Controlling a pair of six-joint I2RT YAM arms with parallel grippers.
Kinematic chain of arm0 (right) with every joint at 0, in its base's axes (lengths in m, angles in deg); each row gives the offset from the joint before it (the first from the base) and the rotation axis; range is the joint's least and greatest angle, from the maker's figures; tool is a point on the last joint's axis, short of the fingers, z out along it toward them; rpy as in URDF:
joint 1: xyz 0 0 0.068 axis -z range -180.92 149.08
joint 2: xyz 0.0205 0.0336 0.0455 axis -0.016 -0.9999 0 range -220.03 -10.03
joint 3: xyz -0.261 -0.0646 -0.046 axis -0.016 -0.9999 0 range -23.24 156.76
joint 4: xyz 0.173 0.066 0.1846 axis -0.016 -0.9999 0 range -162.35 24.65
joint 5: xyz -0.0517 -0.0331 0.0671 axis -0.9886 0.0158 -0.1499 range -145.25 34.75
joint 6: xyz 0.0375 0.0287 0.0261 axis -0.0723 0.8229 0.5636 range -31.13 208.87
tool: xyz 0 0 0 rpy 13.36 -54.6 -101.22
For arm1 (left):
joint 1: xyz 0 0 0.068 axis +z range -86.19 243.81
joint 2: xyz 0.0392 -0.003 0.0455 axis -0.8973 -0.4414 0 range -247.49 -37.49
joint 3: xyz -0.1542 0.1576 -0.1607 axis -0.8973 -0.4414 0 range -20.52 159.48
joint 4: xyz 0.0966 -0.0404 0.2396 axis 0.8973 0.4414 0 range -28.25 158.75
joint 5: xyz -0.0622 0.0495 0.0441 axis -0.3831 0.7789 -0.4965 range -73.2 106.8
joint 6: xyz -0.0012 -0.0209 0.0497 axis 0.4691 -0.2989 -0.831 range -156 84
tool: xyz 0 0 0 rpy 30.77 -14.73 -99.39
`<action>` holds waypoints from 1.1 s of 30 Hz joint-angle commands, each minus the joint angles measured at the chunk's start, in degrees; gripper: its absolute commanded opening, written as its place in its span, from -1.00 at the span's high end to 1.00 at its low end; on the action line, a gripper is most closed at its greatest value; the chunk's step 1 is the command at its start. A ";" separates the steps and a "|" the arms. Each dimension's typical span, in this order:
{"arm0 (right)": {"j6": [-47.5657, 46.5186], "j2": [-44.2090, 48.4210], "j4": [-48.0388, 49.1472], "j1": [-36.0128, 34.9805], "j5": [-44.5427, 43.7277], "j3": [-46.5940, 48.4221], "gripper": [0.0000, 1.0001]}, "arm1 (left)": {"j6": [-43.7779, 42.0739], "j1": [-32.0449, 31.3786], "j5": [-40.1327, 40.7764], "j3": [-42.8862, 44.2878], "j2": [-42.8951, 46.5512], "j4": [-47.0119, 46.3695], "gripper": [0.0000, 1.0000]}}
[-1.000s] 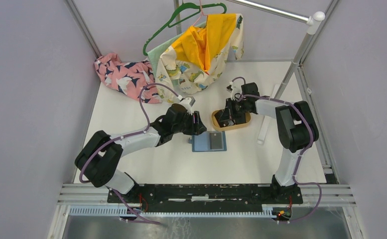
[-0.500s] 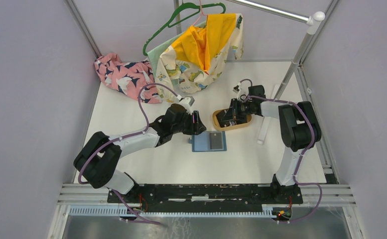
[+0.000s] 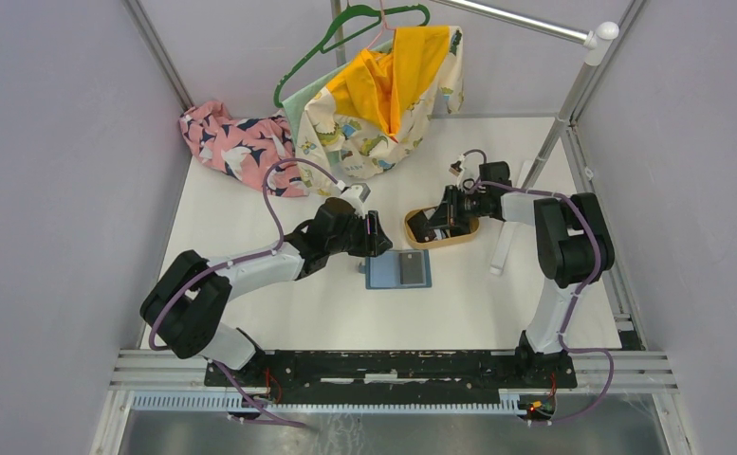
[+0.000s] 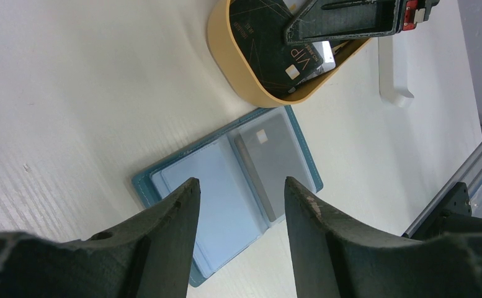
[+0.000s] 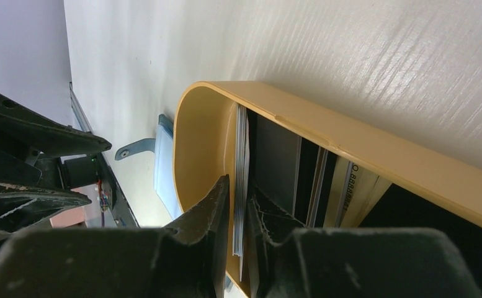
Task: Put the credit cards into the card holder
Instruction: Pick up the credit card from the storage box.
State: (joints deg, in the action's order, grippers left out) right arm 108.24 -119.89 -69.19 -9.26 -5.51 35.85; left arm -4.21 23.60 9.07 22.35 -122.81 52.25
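The white tabletop (image 3: 279, 313) has a faint ribbed grain. Near its middle lies a teal-blue folding card holder of soft leather-like material (image 3: 398, 269) — spread open and flat, its clear sleeves facing up. Just beyond its far right corner sits an oval tan wooden tray (image 3: 410, 226). Right of the tray, a narrow white plastic strip (image 3: 500, 248) lies lengthwise. At the far left corner a pink bird-print cloth (image 3: 231, 142) is bunched up. Beside it hangs a cream-and-yellow printed garment (image 3: 383, 114).
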 commanded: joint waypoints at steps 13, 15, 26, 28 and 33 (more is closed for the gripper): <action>1.52 0.90 2.67 2.15 2.91 -0.65 0.59 | -2.25 0.32 0.34 0.42 2.27 -1.71 -0.18; 1.58 0.94 2.70 2.34 3.00 -0.69 0.60 | -2.26 0.29 0.39 0.46 2.21 -1.67 -0.18; 2.45 1.27 3.40 3.46 3.50 -1.25 0.60 | -2.35 0.27 0.25 0.33 2.66 -1.58 -0.18; 2.56 1.38 3.41 3.59 3.53 -1.26 0.60 | -2.35 0.28 0.30 0.24 2.75 -1.58 -0.18; 2.41 1.35 3.34 3.73 3.27 -1.33 0.68 | -2.35 0.28 0.18 0.04 2.99 -1.58 -0.18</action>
State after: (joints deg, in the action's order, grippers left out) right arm 110.28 -119.89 -67.88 -5.87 -3.57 35.00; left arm -4.21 23.60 9.14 22.35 -121.85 52.36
